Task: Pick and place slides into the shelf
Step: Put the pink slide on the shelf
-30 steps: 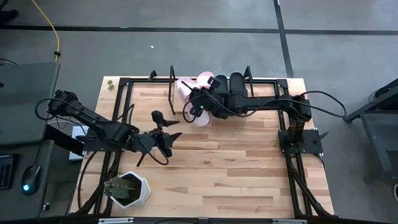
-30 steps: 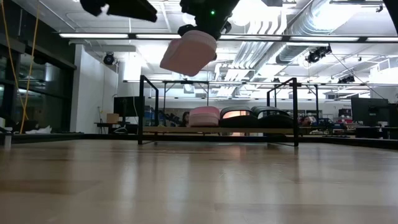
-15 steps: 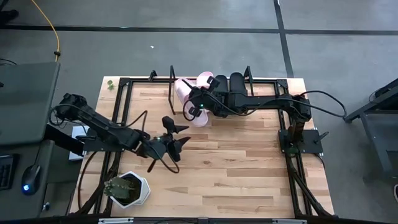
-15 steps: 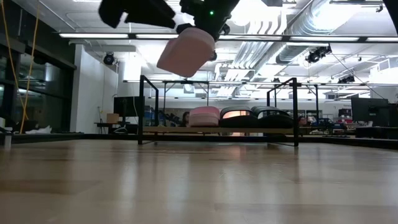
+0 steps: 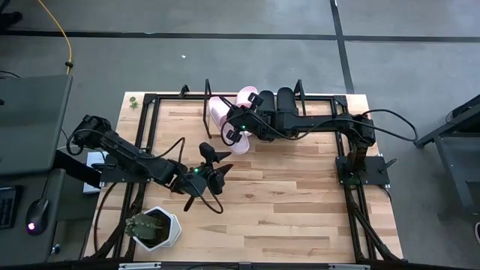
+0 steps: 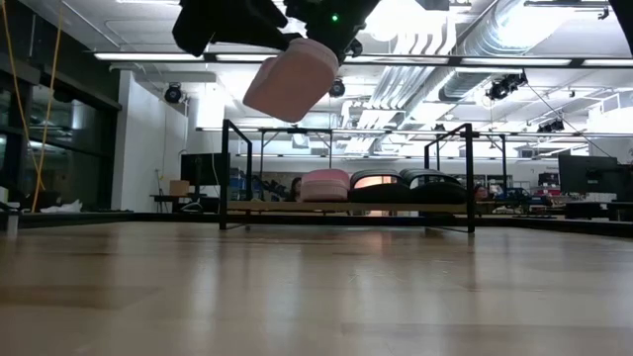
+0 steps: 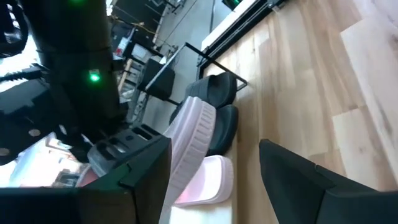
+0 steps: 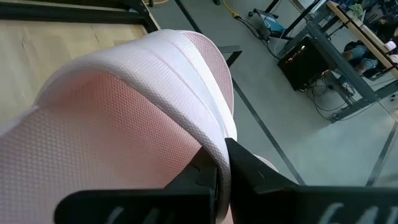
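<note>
The right tool (image 5: 234, 129) stays clamped on a pink slide (image 6: 291, 77), carried in the air just in front of the shelf (image 5: 212, 98) at the desk's far edge. It has edged toward the shelf's left end, beside the three slides already stored. The left tool (image 5: 211, 175), fingers spread and empty, has slid toward mid-desk.

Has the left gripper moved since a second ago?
Yes. In the high view the left gripper has shifted right, away from the planter, toward the table's middle.
</note>
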### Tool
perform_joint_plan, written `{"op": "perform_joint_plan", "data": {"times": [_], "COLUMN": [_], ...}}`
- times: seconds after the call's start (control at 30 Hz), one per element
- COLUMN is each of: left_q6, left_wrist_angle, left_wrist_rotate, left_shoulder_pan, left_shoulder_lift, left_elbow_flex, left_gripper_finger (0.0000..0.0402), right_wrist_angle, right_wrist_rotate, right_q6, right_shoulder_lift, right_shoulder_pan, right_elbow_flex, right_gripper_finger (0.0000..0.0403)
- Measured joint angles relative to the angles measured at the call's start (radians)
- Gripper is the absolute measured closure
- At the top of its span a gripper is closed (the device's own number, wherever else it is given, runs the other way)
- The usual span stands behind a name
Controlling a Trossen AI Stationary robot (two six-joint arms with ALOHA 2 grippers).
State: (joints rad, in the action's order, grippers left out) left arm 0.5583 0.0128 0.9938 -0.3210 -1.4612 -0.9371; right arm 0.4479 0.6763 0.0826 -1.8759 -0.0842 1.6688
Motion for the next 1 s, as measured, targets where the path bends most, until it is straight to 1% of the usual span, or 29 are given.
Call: {"op": "perform_joint_plan", "data": {"times": [0.1, 0.3, 0.4, 0.57, 1.0], "left_q6": [0.021, 0.057, 0.063, 0.047, 0.011], "left_wrist_angle": [0.012, 0.052, 0.055, 0.054, 0.066], "left_wrist_rotate": [0.016, 0.016, -0.005, -0.038, -0.045], "left_shoulder_pan": [0.0, 0.015, 0.034, 0.055, 0.053], "left_shoulder_lift": [0.0, 0.0, 0.0, -0.006, -0.006], "left_elbow_flex": [0.0, 0.0, 0.0, 0.001, 0.0], "left_gripper_finger": [0.0176, 0.0176, 0.0176, 0.0176, 0.0176], "right_wrist_angle": [-0.004, -0.009, -0.013, -0.016, -0.007], "right_wrist_rotate": [-0.001, -0.017, -0.023, -0.021, -0.04], "right_q6": [0.002, 0.003, 0.003, 0.007, -0.001], "right_shoulder_lift": [0.0, 0.0, 0.0, 0.0, 0.0], "right_shoulder_pan": [0.003, 0.013, 0.02, 0.028, 0.028], "right_elbow_flex": [0.0, 0.0, 0.0, 0.0, 0.0], "right_gripper_finger": [0.0403, 0.0403, 0.0403, 0.0403, 0.0403]}}
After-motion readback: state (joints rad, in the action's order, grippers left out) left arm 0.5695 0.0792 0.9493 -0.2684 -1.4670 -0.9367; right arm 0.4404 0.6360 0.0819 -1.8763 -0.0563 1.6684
